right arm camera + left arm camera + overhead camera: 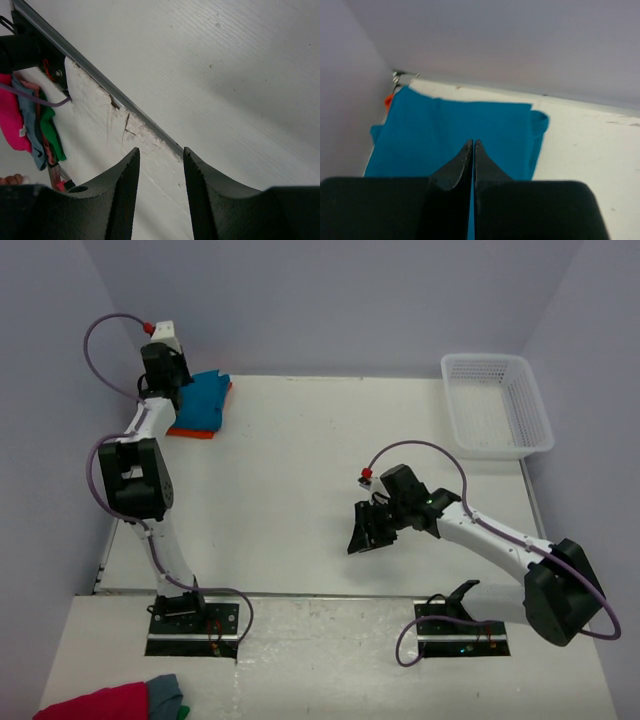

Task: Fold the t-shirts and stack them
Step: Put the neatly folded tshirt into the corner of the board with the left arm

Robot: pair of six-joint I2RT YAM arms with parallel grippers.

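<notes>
The left tool (pixel 472 144) is closed, empty, above the teal-blue tee (pixel 455 125), which is laid on the orange tee (pixel 190 433); the right tool (pixel 160 157) is held part-open, empty.

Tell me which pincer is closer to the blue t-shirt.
Left. The left pincer is shut right at the teal-blue t-shirt in the far left corner; the right pincer hangs open over the table, well off to the shirt's right.
</notes>
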